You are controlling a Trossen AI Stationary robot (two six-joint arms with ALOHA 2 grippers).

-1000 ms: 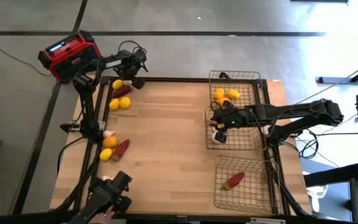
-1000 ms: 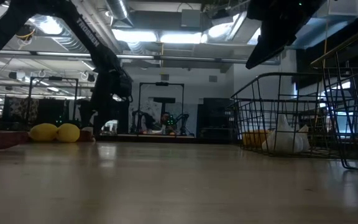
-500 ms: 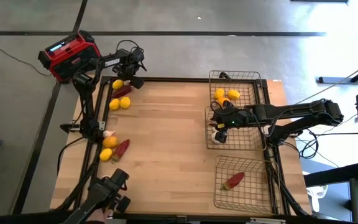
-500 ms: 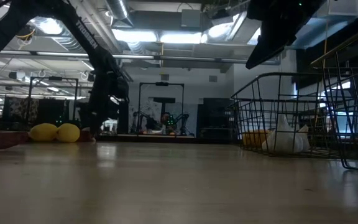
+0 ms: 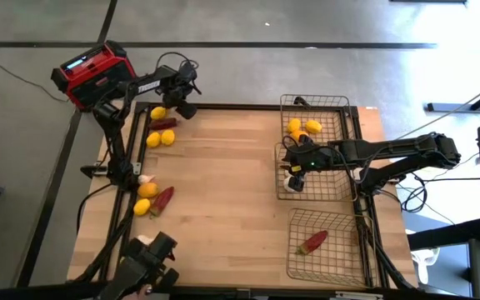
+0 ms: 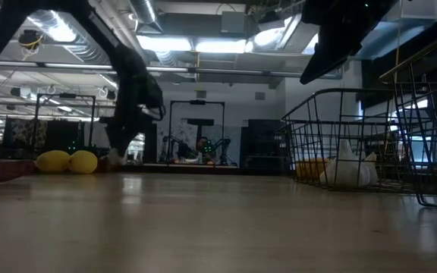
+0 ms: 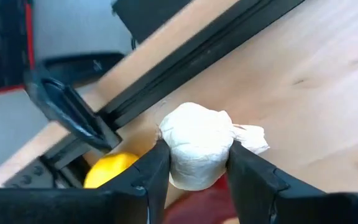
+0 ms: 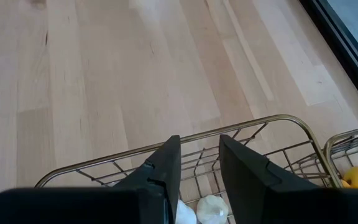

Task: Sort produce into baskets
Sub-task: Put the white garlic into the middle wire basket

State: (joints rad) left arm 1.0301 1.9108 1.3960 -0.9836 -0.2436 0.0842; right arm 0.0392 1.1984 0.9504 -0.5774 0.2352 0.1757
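Observation:
A white garlic bulb point(image 7: 194, 143) sits between the fingers of my left gripper point(image 5: 178, 107) at the table's far left corner. Just under it lie a lemon point(image 5: 158, 113) and a dark red chili point(image 5: 163, 123). Two more lemons point(image 5: 160, 139) rest on the wood a little nearer. My right gripper point(image 5: 291, 167) hovers over the middle basket point(image 5: 332, 185), its fingers a little apart with nothing between them. Garlic point(image 8: 211, 208) lies in that basket below it. The far basket point(image 5: 327, 107) holds lemons point(image 5: 304, 127), and the near basket point(image 5: 340, 258) holds one chili point(image 5: 312, 242). My left gripper pinches the garlic bulb by its two opposite round sides point(image 7: 174, 157), one finger point(image 7: 149, 171) on each. The fingers come steeply from above, pointing down. The bulb's papery tip point(image 7: 250, 138) sticks out sideways. The bulb is raised slightly above the wood.
Near the left edge lie a lemon, a larger orange-coloured fruit, a chili point(image 5: 164, 198) and a garlic bulb point(image 5: 146, 178). A red-and-black radio point(image 5: 94, 73) stands beyond the far left corner. A black frame rail point(image 5: 248, 106) runs along the table's far edge.
My left gripper has shut on the garlic bulb at the far left corner and risen a little with it, rolling slightly. The bulb has left its place beside the lemon. My right gripper has kept still.

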